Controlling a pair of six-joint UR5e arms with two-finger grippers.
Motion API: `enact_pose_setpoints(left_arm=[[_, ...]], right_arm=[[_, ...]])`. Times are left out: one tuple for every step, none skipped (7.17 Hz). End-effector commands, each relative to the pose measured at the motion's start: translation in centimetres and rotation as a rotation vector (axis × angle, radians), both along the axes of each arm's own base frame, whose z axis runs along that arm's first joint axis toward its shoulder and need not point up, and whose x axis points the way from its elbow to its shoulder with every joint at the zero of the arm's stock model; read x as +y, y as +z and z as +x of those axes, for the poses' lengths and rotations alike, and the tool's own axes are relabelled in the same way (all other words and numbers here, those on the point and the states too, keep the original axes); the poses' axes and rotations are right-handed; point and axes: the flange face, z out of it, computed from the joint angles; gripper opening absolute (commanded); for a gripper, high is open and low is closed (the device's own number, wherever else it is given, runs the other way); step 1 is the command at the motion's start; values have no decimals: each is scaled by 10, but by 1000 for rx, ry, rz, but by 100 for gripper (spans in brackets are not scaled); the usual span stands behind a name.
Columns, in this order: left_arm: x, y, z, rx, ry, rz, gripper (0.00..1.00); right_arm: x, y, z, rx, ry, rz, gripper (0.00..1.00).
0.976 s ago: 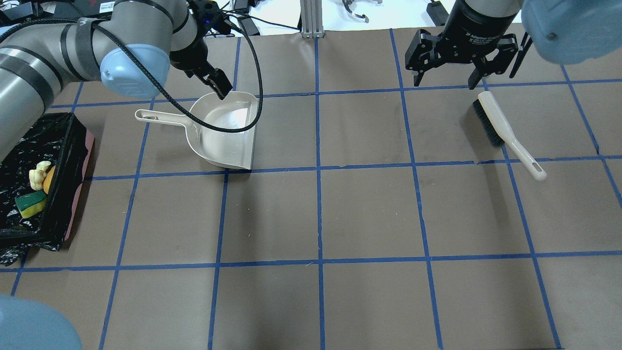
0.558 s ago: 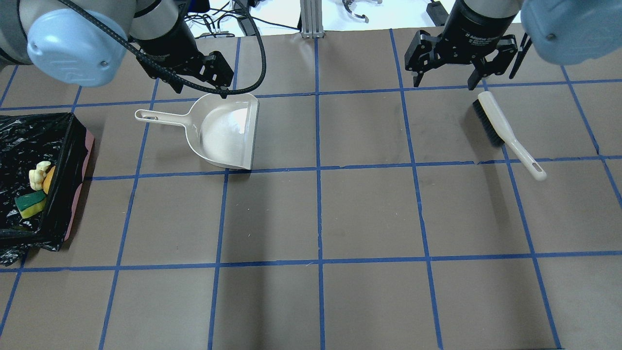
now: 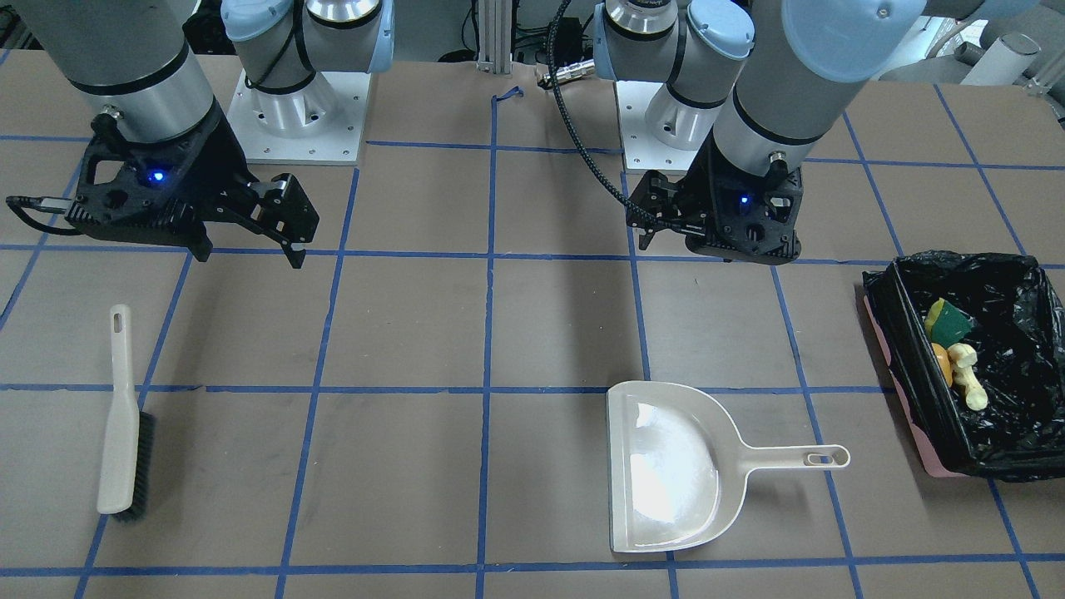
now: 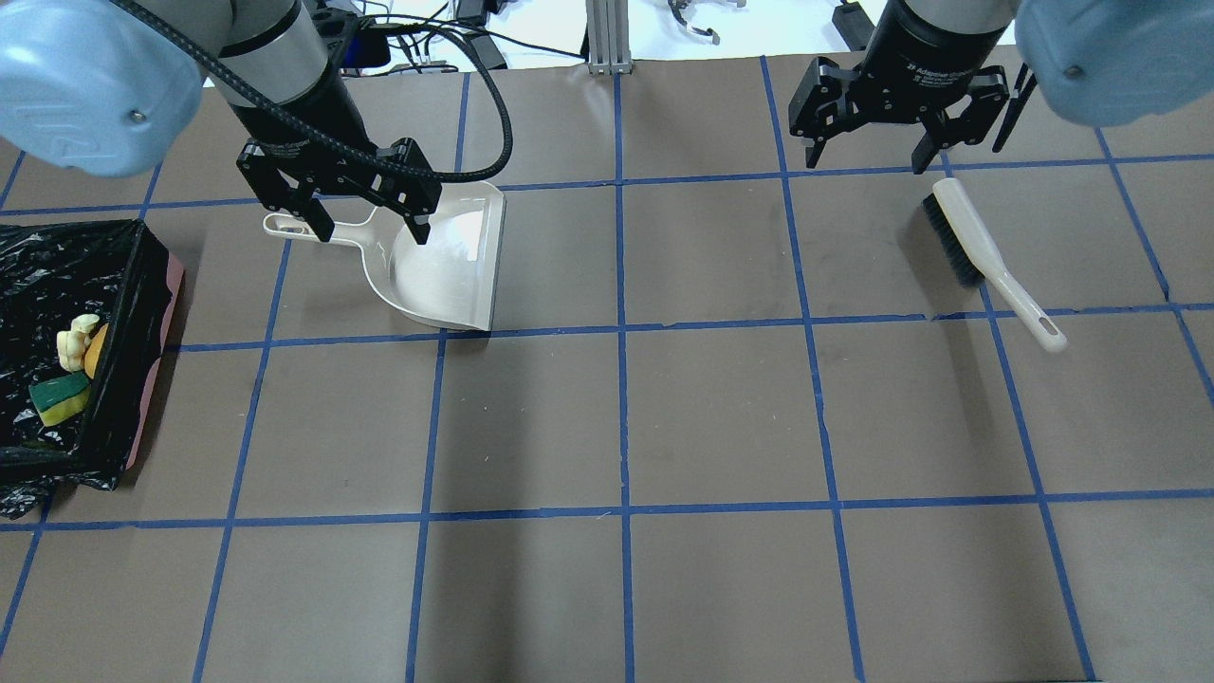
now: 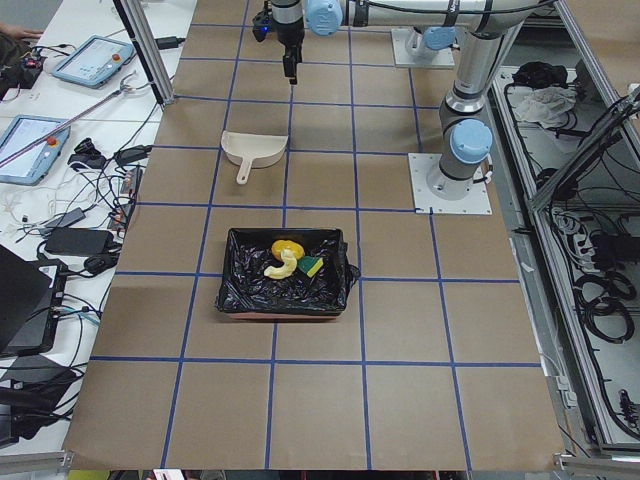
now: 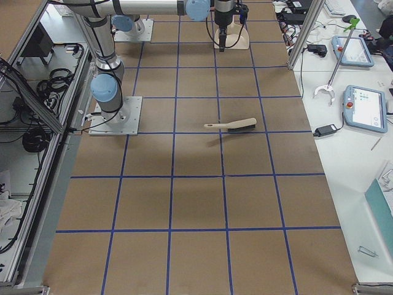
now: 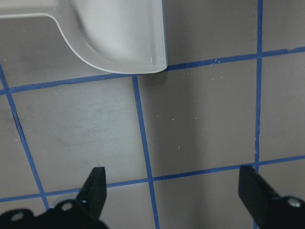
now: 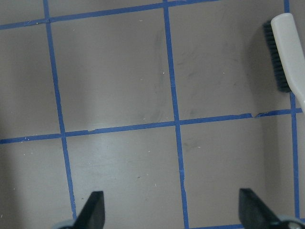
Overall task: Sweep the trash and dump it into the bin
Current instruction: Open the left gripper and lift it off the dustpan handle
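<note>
Left claw (image 7: 172, 183): spread wide, nothing gripped; held above the surface (image 4: 721, 417) near the dustpan (image 3: 666, 466), without touching it.
Right claw (image 8: 171, 200): spread wide, nothing gripped; held above the surface near the brush (image 3: 121, 424).
Trash (image 3: 965, 374): all three pieces are seen inside the bin (image 4: 159, 327).
Bin: placed at the robot's left end of the surface.
Dustpan, brush: laid flat, well apart.

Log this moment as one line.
trash: inside black-lined pink bin | beige plastic dustpan: empty, on table | cream hand brush: on table | left gripper: open | right gripper: open
</note>
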Motion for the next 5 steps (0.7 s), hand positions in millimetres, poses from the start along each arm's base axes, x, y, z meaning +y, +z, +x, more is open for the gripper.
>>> enact_pose_setpoints(left_arm=[[-2, -3, 6, -11, 8, -24, 100], [0, -8, 5, -12, 18, -17, 100], [4, -1, 6, -12, 17, -34, 100], [3, 1, 7, -12, 17, -51, 100], [2, 3, 11, -16, 25, -54, 100]], right_arm=[[1, 0, -1, 1, -1, 3, 100], [1, 0, -1, 1, 1, 8, 100], [0, -1, 0, -1, 1, 6, 100], [0, -1, -1, 1, 1, 6, 100], [0, -1, -1, 1, 1, 6, 100]])
